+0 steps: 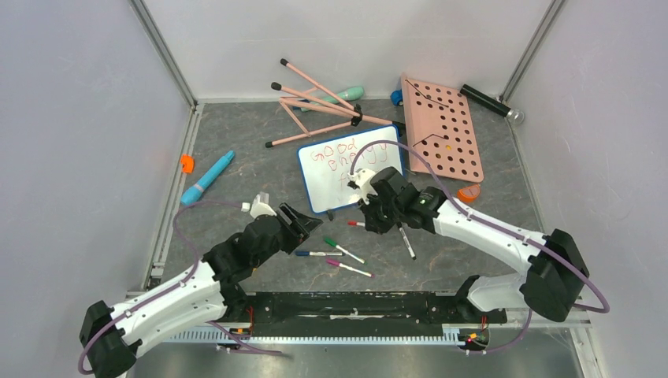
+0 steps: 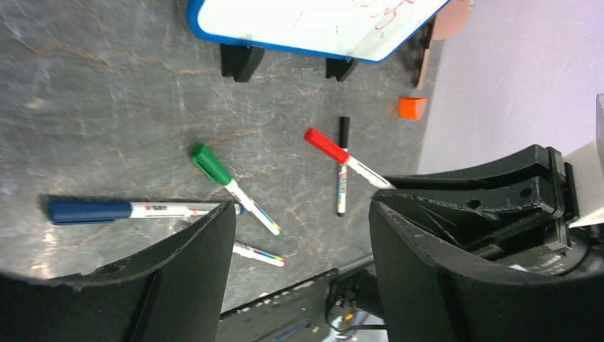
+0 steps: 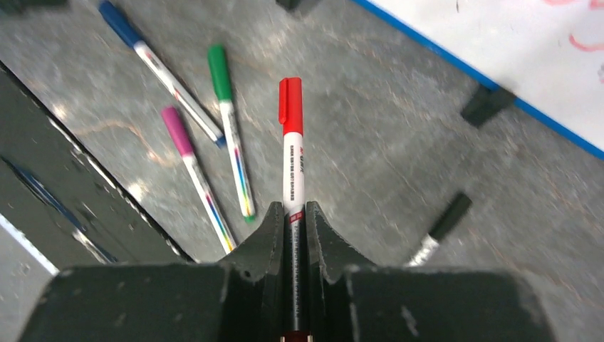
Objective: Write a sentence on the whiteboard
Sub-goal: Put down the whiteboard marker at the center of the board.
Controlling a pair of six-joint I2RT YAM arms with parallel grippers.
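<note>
My right gripper is clamped on the barrel of a white marker with a red cap, and the cap is on. The marker's long axis runs straight out from the gripper, cap end leading, away from the small blue-rimmed whiteboard and towards my left arm. In the top view the right gripper hangs over the near right corner of the board. The board lies flat mid-counter, just beyond both grippers.

The red handwritten sentence shows two lines, "good" and "energy", and the start of a third, an "f". The rest is hidden under my right wrist, so I can't say whether it is complete.

My left gripper has its jaws apart and holds nothing. It hovers just left of the red cap and facing it, so it is the nearer one if the cap has to be handled. With the cap on, I judge the writing finished, and the next move is probably to lay the marker on the grey marbled counter.

The clutter matters for that. A blue-capped marker, a green-capped one and a pink-capped one lie fanned below and left of the held marker. A black-capped marker lies to its right, near the board's black feet. The bare patch between them is narrow, but my left gripper is well to the left of it.
</note>
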